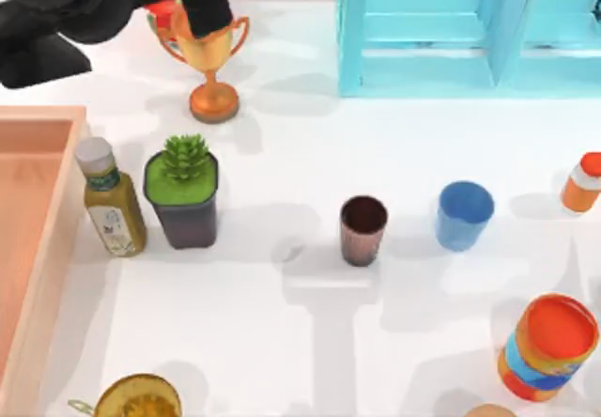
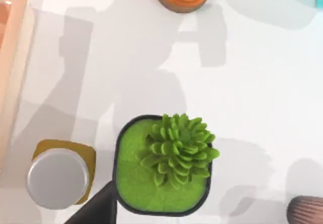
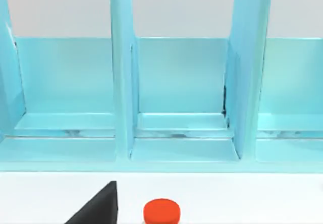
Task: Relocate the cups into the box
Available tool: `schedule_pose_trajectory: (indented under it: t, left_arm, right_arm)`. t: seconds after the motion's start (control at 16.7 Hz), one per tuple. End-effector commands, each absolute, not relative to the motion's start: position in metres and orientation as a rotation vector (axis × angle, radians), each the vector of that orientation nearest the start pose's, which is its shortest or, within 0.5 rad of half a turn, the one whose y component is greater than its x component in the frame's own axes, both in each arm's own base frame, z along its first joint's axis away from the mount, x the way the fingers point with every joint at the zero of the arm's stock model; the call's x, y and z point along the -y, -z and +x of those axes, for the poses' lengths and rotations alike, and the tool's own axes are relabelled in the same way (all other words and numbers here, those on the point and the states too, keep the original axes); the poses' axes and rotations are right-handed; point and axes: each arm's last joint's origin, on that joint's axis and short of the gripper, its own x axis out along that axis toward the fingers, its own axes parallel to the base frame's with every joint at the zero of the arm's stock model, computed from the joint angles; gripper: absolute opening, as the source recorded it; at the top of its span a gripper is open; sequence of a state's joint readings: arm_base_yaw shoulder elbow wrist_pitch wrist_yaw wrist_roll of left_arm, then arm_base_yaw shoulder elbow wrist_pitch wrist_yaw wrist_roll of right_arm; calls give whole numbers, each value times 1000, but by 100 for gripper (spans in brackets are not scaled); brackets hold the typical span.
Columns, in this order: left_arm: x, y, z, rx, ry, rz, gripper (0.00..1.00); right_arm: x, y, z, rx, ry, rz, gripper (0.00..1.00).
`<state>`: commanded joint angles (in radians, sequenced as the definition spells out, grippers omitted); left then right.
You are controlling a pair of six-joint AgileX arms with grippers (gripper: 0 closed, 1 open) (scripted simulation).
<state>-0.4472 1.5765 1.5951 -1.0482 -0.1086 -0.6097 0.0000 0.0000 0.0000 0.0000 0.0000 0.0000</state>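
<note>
Box [image 1: 66,201]: at the table's left edge, running out of the top view; inside bare.
Brown cup [image 1: 362,230]: upright mid-table, open white table all round it.
Blue cup [image 1: 463,214]: upright just right of the brown cup, apart from it.
Obstacles: bottle [image 1: 111,198] against the box wall, plant pot [image 1: 182,190] beside it, both between box and cups; trophy [image 1: 211,60] behind them.
Left arm [image 1: 84,4]: top-left, above the trophy, well apart from both cups; finger spread cannot be told.
Cabinet [image 3: 176,93]: along the far edge, faced by the right wrist camera.
</note>
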Motion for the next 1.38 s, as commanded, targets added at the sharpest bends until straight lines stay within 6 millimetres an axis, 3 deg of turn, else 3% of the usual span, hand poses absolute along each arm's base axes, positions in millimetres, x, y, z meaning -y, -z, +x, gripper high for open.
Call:
schedule_pose_trajectory:
  t: [0.18, 0.3, 0.48, 0.66, 0.84, 1.2, 1.38]
  left_arm:
    - [198, -330, 326, -1202, -10, -213, 100]
    - [241, -314, 336, -1287, -5, -162, 100]
    - [299, -285, 336, -1384, 4, -84, 100]
    - [339, -260, 326, -1445, 12, -20, 100]
    - [357, -247, 318, -1471, 16, 14, 100]
    - [356, -246, 320, -1471, 14, 13, 100]
    - [358, -232, 323, -1468, 20, 11, 100]
  right_arm:
    - [1, -160, 106, 0, 0, 0, 100]
    - [1, -160, 106, 0, 0, 0, 100]
    - [1, -160, 106, 0, 0, 0, 100]
    - [1, -160, 106, 0, 0, 0, 100]
    - [1, -160, 106, 0, 0, 0, 100]
    - [1, -160, 106, 0, 0, 0, 100]
    - [1, -160, 106, 0, 0, 0, 100]
